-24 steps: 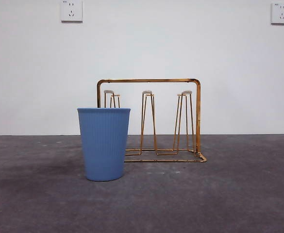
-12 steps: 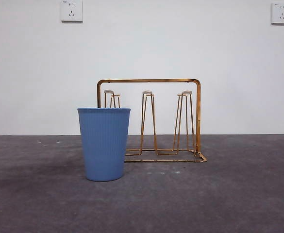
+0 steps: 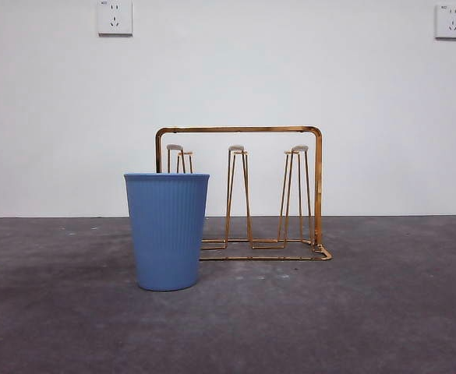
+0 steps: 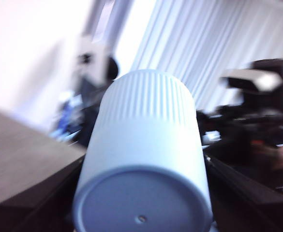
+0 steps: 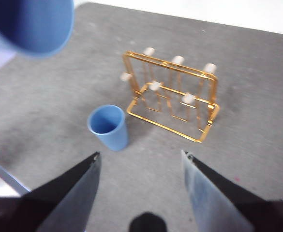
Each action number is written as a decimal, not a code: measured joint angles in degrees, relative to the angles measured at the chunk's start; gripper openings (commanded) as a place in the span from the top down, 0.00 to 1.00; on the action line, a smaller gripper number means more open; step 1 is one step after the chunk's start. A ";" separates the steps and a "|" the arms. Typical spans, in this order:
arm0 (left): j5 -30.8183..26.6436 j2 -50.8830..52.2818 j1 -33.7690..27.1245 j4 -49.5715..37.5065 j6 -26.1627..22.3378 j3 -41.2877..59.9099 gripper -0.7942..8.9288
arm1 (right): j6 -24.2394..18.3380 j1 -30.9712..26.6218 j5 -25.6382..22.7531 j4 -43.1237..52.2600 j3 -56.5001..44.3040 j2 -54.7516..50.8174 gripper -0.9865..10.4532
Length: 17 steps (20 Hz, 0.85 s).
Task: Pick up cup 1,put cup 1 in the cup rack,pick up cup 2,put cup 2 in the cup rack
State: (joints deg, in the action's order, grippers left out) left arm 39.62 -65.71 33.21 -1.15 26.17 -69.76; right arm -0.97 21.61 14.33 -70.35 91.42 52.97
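Left gripper [image 4: 141, 212]: clamped on held cup [image 4: 143, 164]. Right gripper [image 5: 139, 166]: spread, high above standing cup [image 5: 108, 126] and cup rack [image 5: 172, 94]. Front view unchanged.

two blue cups [image 5: 108, 127] [image 4: 143, 159], one cup rack [image 3: 243, 195]

A plain white wall [image 3: 290, 78] fills the upper half of the front view, evenly lit. Two white plastic wall sockets sit on it, one at upper left [image 3: 114, 17], one at upper right [image 3: 451, 21]. Below lies the dark grey, faintly mottled bench [image 3: 368, 312], meeting the wall along a level line. In the left wrist view, pale pleated curtains [image 4: 218, 43] hang blurred at upper right.
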 measured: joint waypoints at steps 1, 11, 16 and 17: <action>-1.86 -0.81 0.00 5.31 -2.73 -2.73 0.93 | -0.20 0.00 -0.61 -0.44 0.00 -0.22 0.67; -12.57 -24.85 0.42 46.29 -16.70 -40.11 0.93 | -1.88 0.00 -5.84 -7.08 0.00 -0.28 0.67; -17.49 -36.94 2.12 53.40 -17.18 -49.96 0.93 | -2.05 -0.04 -7.87 -7.13 0.00 -0.28 0.67; -18.12 -38.42 2.36 53.51 -17.18 -50.03 0.93 | -2.05 -0.04 -7.87 -7.13 0.00 -0.28 0.67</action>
State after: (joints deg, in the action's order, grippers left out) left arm 21.50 -104.14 35.57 52.36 8.99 -119.79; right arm -3.03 21.56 6.46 -77.47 91.42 52.69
